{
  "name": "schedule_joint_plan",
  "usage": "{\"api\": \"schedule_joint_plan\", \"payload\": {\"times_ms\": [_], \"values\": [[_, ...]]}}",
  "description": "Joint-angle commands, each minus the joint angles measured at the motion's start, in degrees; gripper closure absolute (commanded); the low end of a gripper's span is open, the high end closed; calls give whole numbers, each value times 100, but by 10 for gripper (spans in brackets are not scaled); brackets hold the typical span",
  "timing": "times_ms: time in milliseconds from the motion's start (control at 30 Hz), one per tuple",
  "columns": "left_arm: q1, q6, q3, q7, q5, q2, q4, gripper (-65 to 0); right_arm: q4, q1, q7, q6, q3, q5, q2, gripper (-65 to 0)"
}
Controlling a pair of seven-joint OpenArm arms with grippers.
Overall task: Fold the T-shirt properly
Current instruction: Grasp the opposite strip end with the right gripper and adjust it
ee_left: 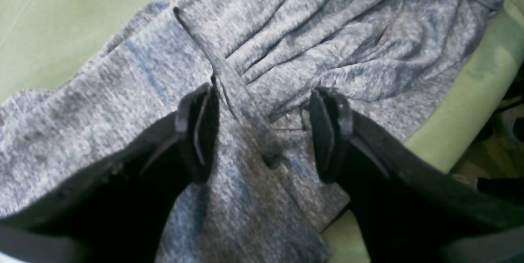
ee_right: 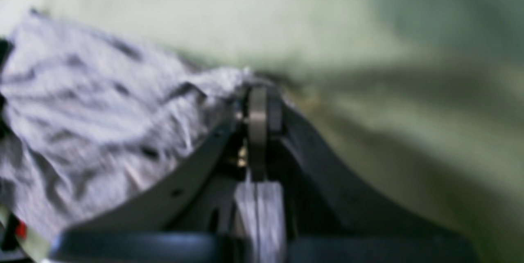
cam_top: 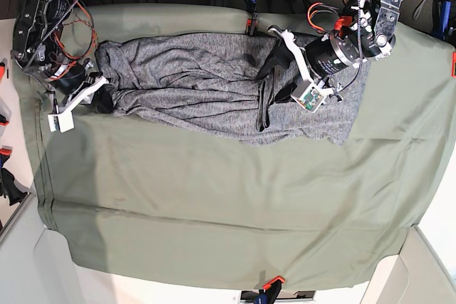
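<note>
Left gripper [ee_left: 262, 132] spread wide, gripping nothing, straddling a raised ridge of the T-shirt [ee_left: 327, 42], presumably lined up to pinch that fold. Right gripper [ee_right: 258, 103] closed tight on the T-shirt's edge, moving that end. T-shirt bunched along the far side of the green cloth sheet [cam_top: 228, 211].

My right wrist view is blurred; my right end effector [ee_right: 258, 103] hides the T-shirt [ee_right: 94, 124] edge it pinches.
</note>
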State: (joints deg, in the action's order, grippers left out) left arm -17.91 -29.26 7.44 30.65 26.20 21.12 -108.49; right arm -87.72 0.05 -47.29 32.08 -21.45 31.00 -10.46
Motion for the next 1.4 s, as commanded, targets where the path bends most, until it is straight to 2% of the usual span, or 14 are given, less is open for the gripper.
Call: {"api": "schedule_joint_plan", "payload": {"times_ms": [0, 300, 367, 433, 567, 700, 967, 1033, 1100, 1133, 1367], "values": [[44, -57, -28, -125, 76, 50, -105, -378, -81, 175, 125, 31, -11, 92, -61, 0], [46, -59, -28, -127, 76, 50, -105, -378, -15, 809, 247, 4, -7, -140, -63, 0], [44, -59, -28, -127, 72, 50, -105, -378, -46, 807, 280, 9, -20, 46, -66, 0], [44, -59, -28, -125, 17, 50, -105, -378, -177, 741, 315, 20, -149, 503, -63, 0], [-35, -57, -28, -122, -302, 94, -103, -378, -765, 378, 46, 74, -616, 702, -68, 0], [-33, -55, -28, -131, -328, 289, -98, -378, -1073, -258, -107, 81, -981, 890, -68, 0], [-33, -57, -28, -173, -105, 315, -98, -378, -1058, -1154, -223, 76, -1008, 903, -61, -6], [-33, -57, -28, -173, -90, 315, -98, -378, -990, -1152, -221, 72, -1008, 887, -61, -203], [-35, -57, -28, -170, -72, 317, -98, -378, -911, -1150, -175, 72, -994, 881, -63, -341], [-33, -55, -28, -170, -72, 317, -98, -378, -876, -1150, -153, 74, -990, 883, -63, -367], [-35, -57, -28, -168, -72, 317, -98, -378, -345, -1106, -66, 68, -647, 890, -61, -369]]}}
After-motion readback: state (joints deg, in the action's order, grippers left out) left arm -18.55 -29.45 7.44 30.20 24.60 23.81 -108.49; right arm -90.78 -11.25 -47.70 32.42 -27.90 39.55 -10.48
